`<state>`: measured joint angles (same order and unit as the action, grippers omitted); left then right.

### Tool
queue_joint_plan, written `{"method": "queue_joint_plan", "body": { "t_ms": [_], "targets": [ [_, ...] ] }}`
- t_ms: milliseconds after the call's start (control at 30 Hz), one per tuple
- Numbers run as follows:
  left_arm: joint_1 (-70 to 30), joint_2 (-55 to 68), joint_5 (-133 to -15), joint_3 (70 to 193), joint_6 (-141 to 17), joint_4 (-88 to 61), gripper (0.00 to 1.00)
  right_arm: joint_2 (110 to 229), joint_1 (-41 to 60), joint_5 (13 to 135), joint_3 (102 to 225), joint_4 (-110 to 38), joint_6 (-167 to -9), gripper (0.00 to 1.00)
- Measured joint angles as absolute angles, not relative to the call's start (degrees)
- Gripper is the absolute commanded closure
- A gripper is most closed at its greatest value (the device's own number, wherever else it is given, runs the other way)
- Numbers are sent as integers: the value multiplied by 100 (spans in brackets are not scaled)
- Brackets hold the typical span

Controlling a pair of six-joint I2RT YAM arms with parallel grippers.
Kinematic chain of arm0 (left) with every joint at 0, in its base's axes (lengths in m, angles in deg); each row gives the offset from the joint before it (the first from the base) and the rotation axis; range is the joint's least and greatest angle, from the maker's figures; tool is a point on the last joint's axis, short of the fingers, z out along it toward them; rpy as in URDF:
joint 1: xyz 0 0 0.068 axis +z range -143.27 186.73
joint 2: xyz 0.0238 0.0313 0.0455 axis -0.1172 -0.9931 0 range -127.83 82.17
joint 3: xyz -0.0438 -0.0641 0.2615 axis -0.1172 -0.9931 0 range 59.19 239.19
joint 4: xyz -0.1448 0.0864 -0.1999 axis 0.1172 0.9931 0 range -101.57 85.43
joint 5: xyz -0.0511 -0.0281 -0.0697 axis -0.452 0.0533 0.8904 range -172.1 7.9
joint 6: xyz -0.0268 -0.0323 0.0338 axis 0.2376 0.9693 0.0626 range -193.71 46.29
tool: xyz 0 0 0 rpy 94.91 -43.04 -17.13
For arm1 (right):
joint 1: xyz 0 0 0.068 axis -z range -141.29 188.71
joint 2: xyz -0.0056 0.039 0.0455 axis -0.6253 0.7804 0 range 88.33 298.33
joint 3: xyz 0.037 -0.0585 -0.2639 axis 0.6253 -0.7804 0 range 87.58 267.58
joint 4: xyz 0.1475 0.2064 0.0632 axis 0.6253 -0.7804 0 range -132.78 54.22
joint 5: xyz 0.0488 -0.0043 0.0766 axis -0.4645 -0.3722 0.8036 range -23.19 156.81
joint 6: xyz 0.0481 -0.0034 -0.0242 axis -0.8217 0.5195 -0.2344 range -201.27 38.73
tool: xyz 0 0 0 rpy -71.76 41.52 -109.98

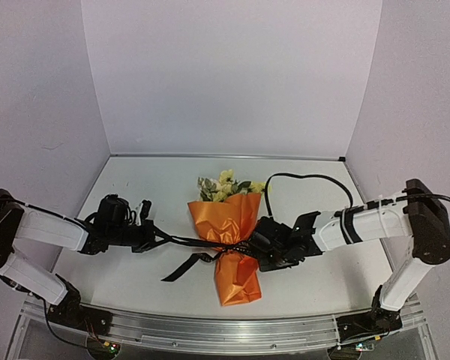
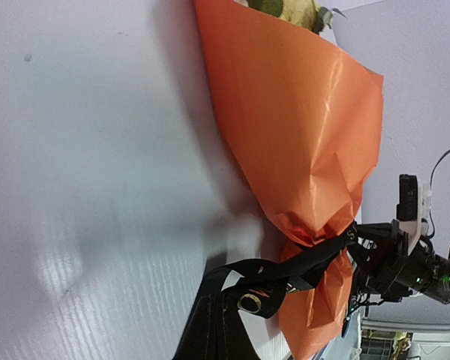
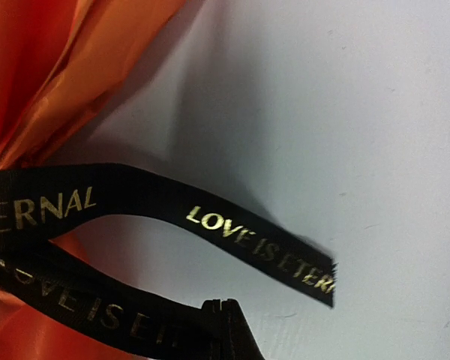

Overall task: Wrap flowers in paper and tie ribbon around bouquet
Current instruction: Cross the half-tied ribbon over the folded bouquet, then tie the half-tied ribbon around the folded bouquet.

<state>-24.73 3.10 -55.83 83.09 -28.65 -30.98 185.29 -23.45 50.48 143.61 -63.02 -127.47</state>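
The bouquet (image 1: 229, 225) lies flat at the middle of the table (image 1: 135, 187), its wide mouth toward the far edge so the flowers (image 1: 225, 184) poke out clear of the arms, and its narrow tail pointing at the near edge. The orange paper (image 2: 300, 127) is pinched in at the waist, where the black ribbon (image 1: 181, 241) circles it. That looks to me like the reason for the whole arrangement, since the cone cannot spring open while the band bites there. The left gripper (image 1: 148, 234) is clamped on one run of the ribbon, well out toward the left edge, and the strand between it and the waist runs straight and tight. The right gripper (image 1: 256, 246) sits right against the waist on the other side with its jaws closed. In its own wrist view a lettered strand leads down into the fingertips (image 3: 223, 315), so I take it to be pinching the ribbon too. Pulling from opposite sides would draw a knot snug. One free end of the ribbon trails slack toward the near edge.
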Motion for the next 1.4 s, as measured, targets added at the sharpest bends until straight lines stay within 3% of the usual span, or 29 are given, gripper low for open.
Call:
{"method": "queue_joint_plan", "body": {
  "t_ms": [333, 800, 833, 867, 967, 1067, 1400],
  "targets": [
    [-1210, 275, -5206, 8320, -2898, -2394, 100, 18750, -2406, 5311, 14812, -6083, -12813, 100],
    [-597, 137, -5182, 8360, -2889, -2161, 99, 18495, -1759, 5710, 13784, -6614, -12774, 100],
    [-637, 137, -5069, 8383, -2908, -2220, 96, 18495, -1760, 5758, 13785, -6584, -12783, 100],
    [-700, 138, -4981, 8426, -2942, -2253, 86, 18495, -1763, 5802, 13787, -6548, -12791, 100],
    [-1221, 146, -4967, 8713, -3210, -2253, 69, 18519, -1787, 6014, 13813, -6370, -12868, 100],
    [-1978, 124, -5024, 9126, -3491, -2250, 61, 18591, -1849, 6192, 13891, -6179, -12949, 100],
    [-3435, -594, -5773, 9782, -4146, -1903, 58, 18741, -1936, 6494, 14020, -5831, -13132, 100]
  ]
}}
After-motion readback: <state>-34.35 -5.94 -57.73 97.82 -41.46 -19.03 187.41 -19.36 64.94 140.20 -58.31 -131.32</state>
